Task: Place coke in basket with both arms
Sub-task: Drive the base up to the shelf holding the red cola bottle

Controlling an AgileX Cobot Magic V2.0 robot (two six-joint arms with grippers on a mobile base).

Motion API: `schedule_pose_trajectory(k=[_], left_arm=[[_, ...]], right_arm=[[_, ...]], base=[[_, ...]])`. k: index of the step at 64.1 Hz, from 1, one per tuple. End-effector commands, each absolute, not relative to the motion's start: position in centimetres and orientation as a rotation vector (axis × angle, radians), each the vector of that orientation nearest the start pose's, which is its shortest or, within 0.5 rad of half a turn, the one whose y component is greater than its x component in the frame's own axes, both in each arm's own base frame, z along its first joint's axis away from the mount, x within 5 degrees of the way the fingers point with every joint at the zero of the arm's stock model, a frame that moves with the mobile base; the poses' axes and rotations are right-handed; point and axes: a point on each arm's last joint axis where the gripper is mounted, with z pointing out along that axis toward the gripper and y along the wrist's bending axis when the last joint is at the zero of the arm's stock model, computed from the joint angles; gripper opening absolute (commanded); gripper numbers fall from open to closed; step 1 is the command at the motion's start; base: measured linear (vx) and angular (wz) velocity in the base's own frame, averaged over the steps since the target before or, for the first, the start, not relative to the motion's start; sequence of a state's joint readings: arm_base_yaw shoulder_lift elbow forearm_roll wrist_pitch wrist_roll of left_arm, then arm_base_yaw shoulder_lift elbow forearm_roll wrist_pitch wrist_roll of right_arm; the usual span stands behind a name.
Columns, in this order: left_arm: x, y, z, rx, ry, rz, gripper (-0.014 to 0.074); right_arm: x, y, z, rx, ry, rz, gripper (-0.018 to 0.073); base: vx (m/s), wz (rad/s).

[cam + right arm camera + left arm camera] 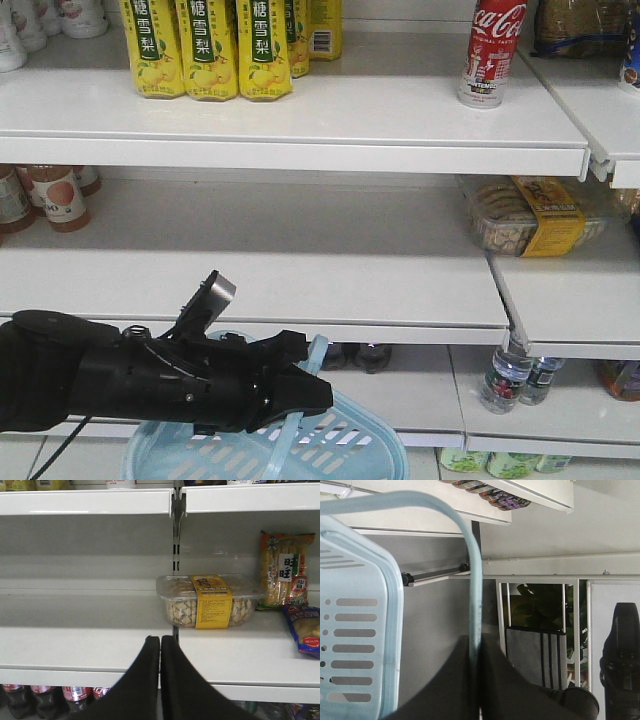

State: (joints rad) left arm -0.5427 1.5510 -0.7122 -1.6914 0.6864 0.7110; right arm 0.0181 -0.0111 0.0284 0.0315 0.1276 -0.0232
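Observation:
The coke (490,50), a slim red bottle-shaped can with white script, stands upright on the top shelf at the right. The light blue basket (350,445) hangs low at the bottom centre. My left gripper (315,395) is shut on the basket's strap handle (312,355); in the left wrist view the handle (476,605) runs down between the closed jaws of the left gripper (476,652), and the basket's slotted wall (355,630) is at the left. My right gripper (160,640) is shut and empty, in front of the middle shelf edge. It does not show in the front view.
Yellow drink cartons (230,50) stand on the top shelf at the left. A clear box of biscuits (530,215) with a yellow band lies on the middle shelf; it also shows in the right wrist view (207,600). Snack bags (285,575) lie beside it. Dark cola bottles (75,697) stand below.

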Motion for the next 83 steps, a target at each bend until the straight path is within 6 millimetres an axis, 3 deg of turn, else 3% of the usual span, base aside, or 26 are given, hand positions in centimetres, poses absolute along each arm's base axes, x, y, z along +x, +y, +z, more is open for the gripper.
schedule_pose_trajectory(k=[1,83], left_arm=[[21.53,-20.16,23.32,-0.184,2.438,-1.658,-0.0006],[21.53,-20.16,23.32,-0.184,2.438,-1.658,-0.0006]], right_arm=[[5.61,0.09,19.81,-0.010,1.543,0.013,-0.0010],[5.61,0.09,19.81,-0.010,1.543,0.013,-0.0010]], base=[[0.06,-0.01],[0.05,-0.01]])
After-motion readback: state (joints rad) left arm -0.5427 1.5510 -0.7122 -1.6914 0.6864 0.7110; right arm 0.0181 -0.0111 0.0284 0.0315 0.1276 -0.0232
